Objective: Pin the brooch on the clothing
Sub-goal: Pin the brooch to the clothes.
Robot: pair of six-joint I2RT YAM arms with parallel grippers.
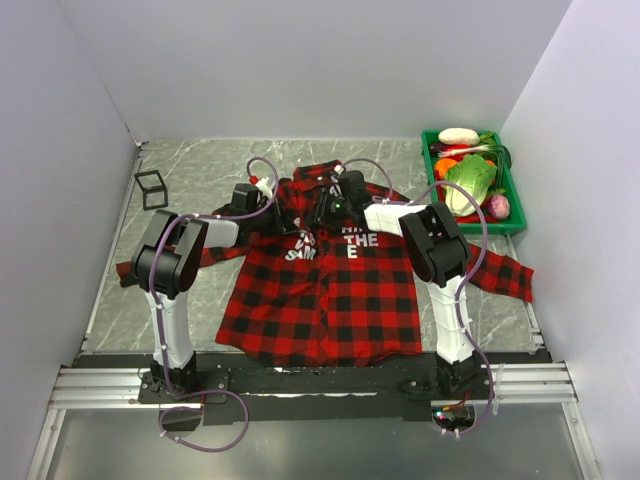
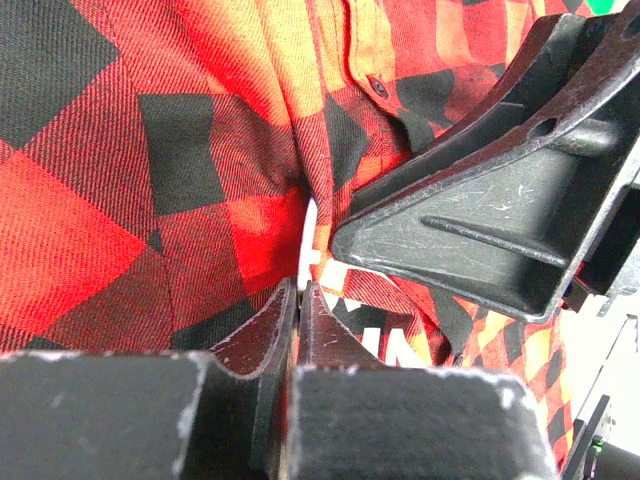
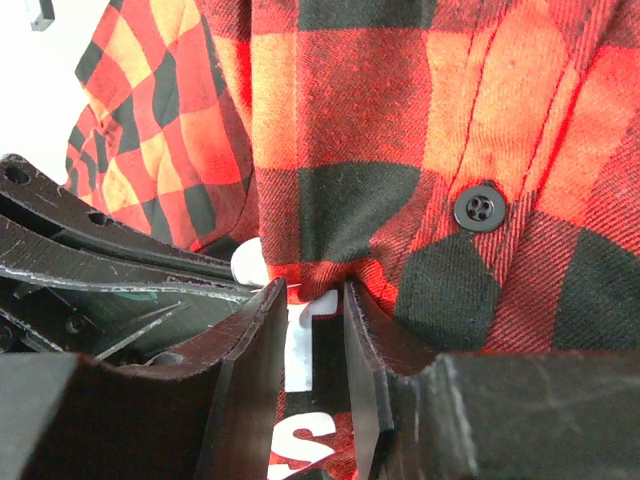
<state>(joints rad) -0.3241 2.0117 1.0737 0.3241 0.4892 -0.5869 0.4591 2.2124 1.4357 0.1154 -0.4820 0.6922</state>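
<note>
Black fingers of the left end effector press together, seemingly holding the small white brooch against a raised fold of the red-and-black plaid collared shirt, spread on the grey marbled tabletop, beside its white chest lettering. The right end effector stands part-way apart astride that pucker, gripping nothing visible. The small round brooch shows at the left fingertips: hold the fold taut and pin clear of the black four-hole button.

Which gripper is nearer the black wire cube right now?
Left. The left gripper holds the brooch at the shirt right of the wire cube; the right gripper sits just beyond it, farther right.
</note>
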